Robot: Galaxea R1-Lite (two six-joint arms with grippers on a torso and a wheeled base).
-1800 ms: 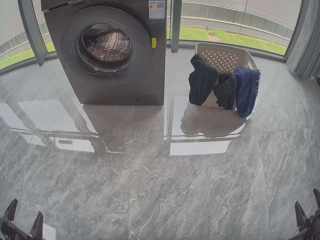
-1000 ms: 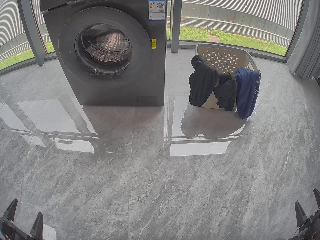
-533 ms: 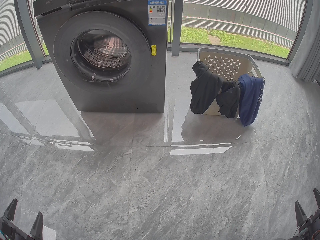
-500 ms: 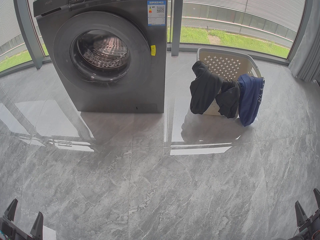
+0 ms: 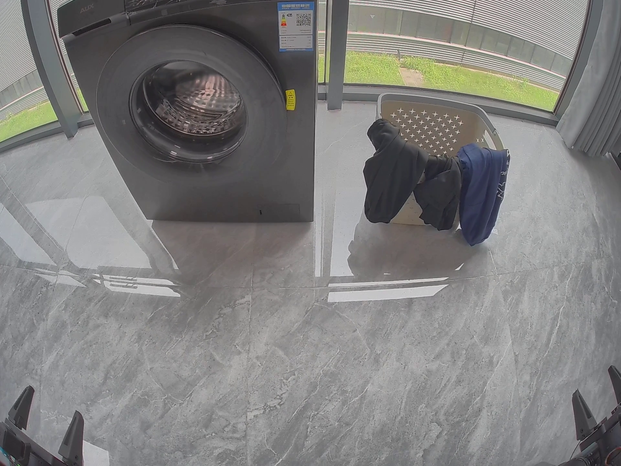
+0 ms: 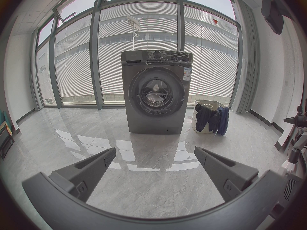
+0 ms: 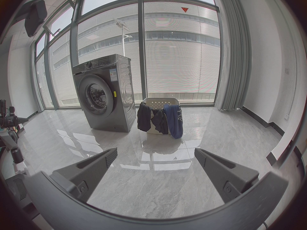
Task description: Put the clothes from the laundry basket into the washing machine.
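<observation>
A grey front-loading washing machine (image 5: 194, 98) stands at the back left, its round glass door shut. To its right sits a cream laundry basket (image 5: 440, 114). Black clothes (image 5: 394, 169) and a blue garment (image 5: 482, 192) hang over its front rim. My left gripper (image 5: 46, 415) is low at the near left and my right gripper (image 5: 595, 399) low at the near right, both far from the basket. The left wrist view shows the left gripper (image 6: 155, 166) open with nothing in it, facing the washer (image 6: 156, 93). The right gripper (image 7: 155, 166) is open too, facing the basket (image 7: 160, 103).
A broad stretch of glossy grey tile floor (image 5: 291, 357) lies between me and the machine. Tall windows with grey pillars (image 5: 336, 40) run behind both. A grey curtain (image 5: 592, 98) hangs at the far right.
The whole head view has shifted: the camera has come a little nearer the washer and basket. Both grippers keep their places in the picture, and the clothes hang as before.
</observation>
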